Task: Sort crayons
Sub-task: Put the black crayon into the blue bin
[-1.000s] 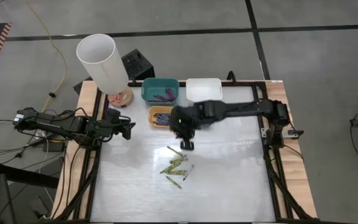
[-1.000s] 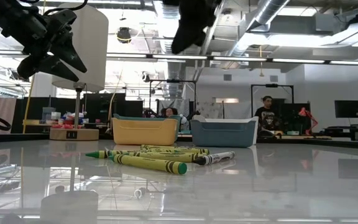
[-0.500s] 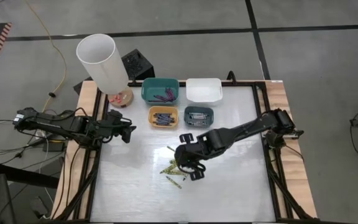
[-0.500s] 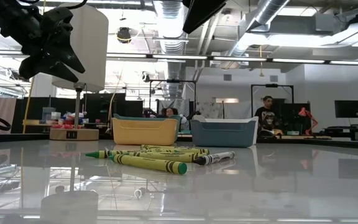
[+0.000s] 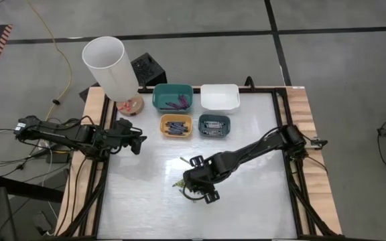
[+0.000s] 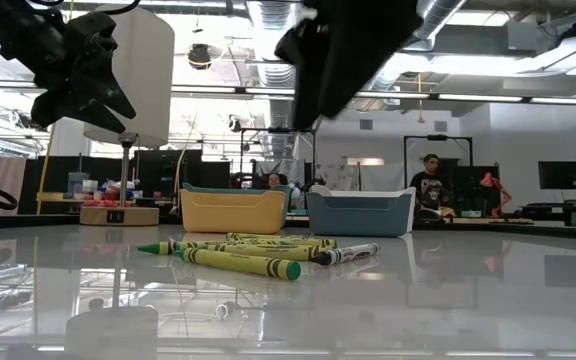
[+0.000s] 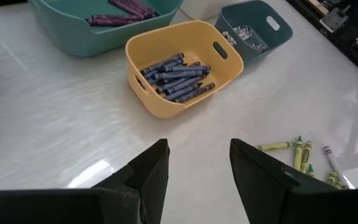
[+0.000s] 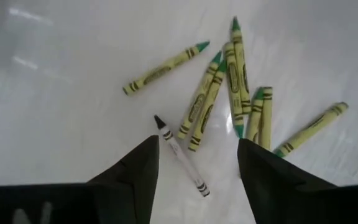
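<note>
A white table [image 5: 246, 201] with wide bare room along its near edge and its right half. Four bins crowd the far edge: a teal bin [image 5: 173, 97], a white bin [image 5: 220, 97], a yellow bin [image 5: 175, 125] and a blue bin [image 5: 214, 125], set close together with only narrow gaps between them. A tall white cylinder [image 5: 110, 67] stands at the far left corner. Loose crayons [image 8: 229, 93] lie near the table's middle, with the right gripper [image 8: 194, 165] half open well above them. The left gripper [image 5: 138, 139] hangs over the left edge, leaving bare surface between it and the crayons.

crayons [image 8: 232, 84] bear wrappers, lettering seemingly unreadable
</note>
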Controlling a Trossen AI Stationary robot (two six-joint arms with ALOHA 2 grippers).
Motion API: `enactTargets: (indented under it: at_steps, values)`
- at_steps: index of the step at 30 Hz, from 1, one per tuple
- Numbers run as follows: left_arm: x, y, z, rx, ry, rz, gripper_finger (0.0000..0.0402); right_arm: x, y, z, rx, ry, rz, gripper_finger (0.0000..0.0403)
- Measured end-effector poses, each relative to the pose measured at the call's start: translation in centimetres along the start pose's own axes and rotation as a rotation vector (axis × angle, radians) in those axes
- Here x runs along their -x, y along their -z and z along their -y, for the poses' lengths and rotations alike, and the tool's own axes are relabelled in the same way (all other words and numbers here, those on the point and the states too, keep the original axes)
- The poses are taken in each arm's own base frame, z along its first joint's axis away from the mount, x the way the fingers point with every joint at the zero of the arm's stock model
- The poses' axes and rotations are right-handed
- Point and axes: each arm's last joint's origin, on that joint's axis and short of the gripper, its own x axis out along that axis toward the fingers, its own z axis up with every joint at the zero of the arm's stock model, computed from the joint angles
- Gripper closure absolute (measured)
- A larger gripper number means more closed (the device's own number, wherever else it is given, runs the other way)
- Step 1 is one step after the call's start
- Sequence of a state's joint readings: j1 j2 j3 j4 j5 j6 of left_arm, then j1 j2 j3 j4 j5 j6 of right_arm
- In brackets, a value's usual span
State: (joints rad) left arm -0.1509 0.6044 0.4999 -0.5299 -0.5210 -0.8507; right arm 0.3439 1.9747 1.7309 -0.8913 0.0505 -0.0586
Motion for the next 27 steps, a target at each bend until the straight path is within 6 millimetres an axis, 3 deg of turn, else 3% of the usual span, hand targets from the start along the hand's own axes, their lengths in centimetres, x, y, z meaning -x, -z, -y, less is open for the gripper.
enactTargets:
  at_steps: [12,20,27]
  values:
    - [0.0,0.0,0.0,0.001,0.005,-0.010,0.0242,-3.2,0.7,0.2,0.196,-0.019,-0.109,0.0198]
    - [0.0,0.2,-0.2,-0.012,-0.012,-0.024,0.0242,-6.9,1.7,-0.4,0.218,-0.042,-0.239,0.0200]
    - [0.0,0.2,-0.2,-0.016,-0.020,-0.024,0.0242,-7.8,2.3,-0.3,0.208,-0.043,-0.293,0.0201]
